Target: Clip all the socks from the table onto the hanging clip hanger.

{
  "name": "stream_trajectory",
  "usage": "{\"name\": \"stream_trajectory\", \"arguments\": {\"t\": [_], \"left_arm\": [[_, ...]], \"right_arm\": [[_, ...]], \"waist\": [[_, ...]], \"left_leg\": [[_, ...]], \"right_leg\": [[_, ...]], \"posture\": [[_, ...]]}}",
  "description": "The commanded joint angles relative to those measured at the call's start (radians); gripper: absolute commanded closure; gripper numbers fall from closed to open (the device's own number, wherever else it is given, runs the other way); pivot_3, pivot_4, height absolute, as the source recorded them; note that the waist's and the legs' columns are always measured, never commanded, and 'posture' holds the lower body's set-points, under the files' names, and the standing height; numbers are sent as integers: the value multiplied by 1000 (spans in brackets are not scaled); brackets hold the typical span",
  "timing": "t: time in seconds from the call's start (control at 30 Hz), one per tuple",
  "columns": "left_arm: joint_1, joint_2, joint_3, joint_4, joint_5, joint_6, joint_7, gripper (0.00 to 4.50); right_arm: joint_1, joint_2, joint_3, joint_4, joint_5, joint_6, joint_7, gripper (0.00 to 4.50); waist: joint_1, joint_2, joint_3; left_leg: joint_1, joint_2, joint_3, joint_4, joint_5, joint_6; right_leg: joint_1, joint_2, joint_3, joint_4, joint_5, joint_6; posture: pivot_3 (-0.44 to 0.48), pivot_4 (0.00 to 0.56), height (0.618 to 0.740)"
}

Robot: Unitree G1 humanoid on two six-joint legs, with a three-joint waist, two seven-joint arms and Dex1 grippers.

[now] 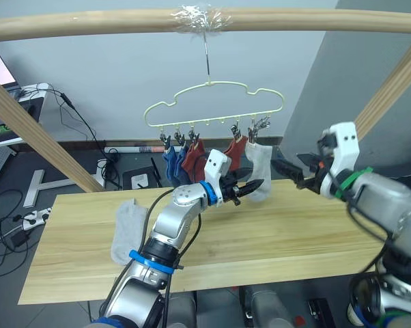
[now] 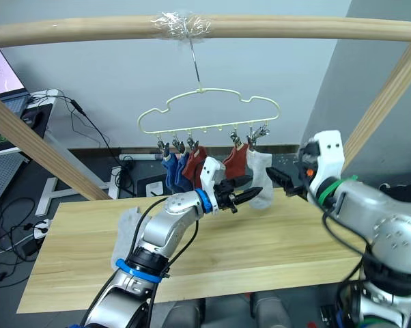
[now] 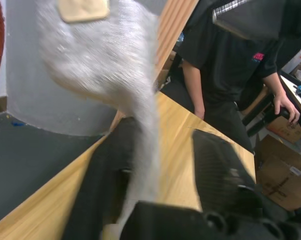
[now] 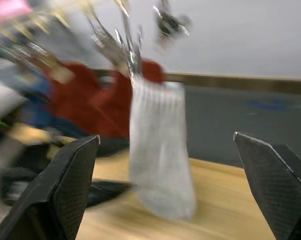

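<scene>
Five socks hang from the clip hanger, which dangles by its hook from a wooden pole wrapped in clear tape: two blue socks on its left side, two rust red socks toward the middle, and one light grey sock at its right end. Below and to the left of the hanger, the sixth sock, a second grey sock, lies flat on the table. Under the hanger, the left gripper has its fingers parted around the lower edge of the hanging grey sock, not pressed closed on it. Right of the hanger, the right gripper is spread wide and holds nothing, pointing toward that same sock.
</scene>
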Motion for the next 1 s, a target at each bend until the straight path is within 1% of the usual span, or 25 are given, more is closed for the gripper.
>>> {"name": "stream_trajectory", "arguments": {"t": [0.03, 0.07, 0.1, 0.17, 0.2, 0.33, 0.4, 0.47, 0.67, 0.9, 1.0], "left_arm": [[-5, 54, 48, -50, -18, -13, -38, 868], [-3, 64, 52, -56, -21, -14, -43, 535], [1, 89, 63, -78, -33, -5, -62, 242], [10, 130, 80, -117, -50, 4, -94, 232], [19, 153, 91, -149, -62, 2, -111, 232], [46, 206, 131, -249, -112, 27, -135, 232], [65, 232, 151, -305, -135, 41, -142, 232], [85, 258, 168, -356, -155, 57, -146, 232], [101, 299, 188, -410, -178, 73, -135, 232], [83, 284, 185, -448, -190, 92, -95, 232], [78, 284, 185, -451, -192, 96, -90, 232]], "right_arm": [[53, 13, 128, -74, -186, -204, -31, 0], [67, 8, 161, -76, -226, -241, -25, 0], [76, 25, 195, -69, -272, -286, -34, 172], [87, 59, 245, -52, -344, -356, -54, 551], [83, 77, 274, -40, -384, -389, -66, 853], [70, 131, 330, 3, -495, -486, -78, 853], [59, 158, 340, 32, -537, -527, -80, 1155], [42, 169, 353, 66, -576, -556, -69, 1705], [-15, 208, 360, 180, -657, -631, -43, 1705], [-94, 273, 353, 345, -709, -730, -19, 1705], [-116, 291, 340, 399, -726, -765, -6, 2311]], "waist": [[-9, 0, 0], [-9, 0, 0], [-8, 0, 0], [-8, 0, 0], [-7, 0, 0], [1, 0, 0], [2, 0, 0], [2, 0, 0], [5, 0, 0], [10, -1, 0], [12, -1, 0]], "left_leg": [[0, 1, 1, 0, 0, 0], [1, 1, 1, 0, 0, 0], [1, 0, 1, 0, 0, 0], [1, 0, 1, 0, 0, 0], [1, 1, 1, 0, 0, 0], [1, 1, 0, 0, 0, -1], [0, 1, 1, 0, 0, -1], [1, 1, 0, 0, 0, -1], [1, 1, 0, 0, 0, -1], [1, 1, 0, 0, 0, 0], [1, 1, 0, 0, 0, 0]], "right_leg": [[0, 0, 1, 0, 0, 0], [0, 0, 1, 1, 0, 0], [0, 0, 1, 1, 0, 0], [0, 0, 1, 1, 0, 0], [0, 0, 1, 1, 0, 0], [0, 0, 0, 0, 0, 0], [0, 0, 0, 0, 0, 0], [0, 0, 0, 0, 0, 0], [0, 0, 0, 1, 0, 0], [0, 0, 0, 1, 0, 0], [0, 0, 0, 1, 0, 0]], "posture": [[71, 202, 740], [71, 202, 740], [71, 202, 740], [80, 197, 740], [90, 193, 740], [100, 190, 740], [111, 187, 740], [118, 189, 740], [140, 200, 740], [157, 208, 740], [162, 212, 740]]}}
